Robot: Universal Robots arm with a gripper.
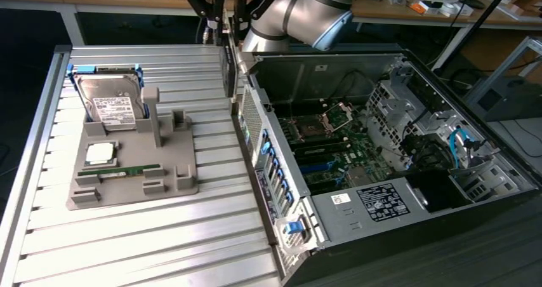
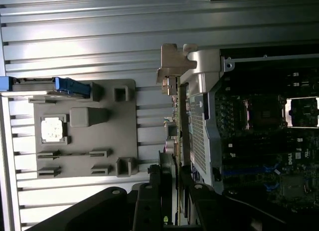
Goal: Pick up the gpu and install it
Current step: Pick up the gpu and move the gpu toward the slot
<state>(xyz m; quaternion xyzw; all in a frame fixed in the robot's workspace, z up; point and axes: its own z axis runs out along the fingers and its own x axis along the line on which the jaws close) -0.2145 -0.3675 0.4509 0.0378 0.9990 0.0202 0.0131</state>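
While my end effector (image 2: 177, 175) is clamped on the gpu (image 2: 178, 111), the card hangs edge-on just outside the computer case (image 1: 254, 119), close beside its perforated wall.

Risk: the card's metal bracket could snag that wall's rim. A tilt could then twist the card in my grip.

Room: open above the case. Inside it, blue cables (image 1: 464, 148) crowd the side opposite that wall. The grey fixture (image 1: 127, 176) on the worktop (image 1: 136, 242) sits apart from the case.
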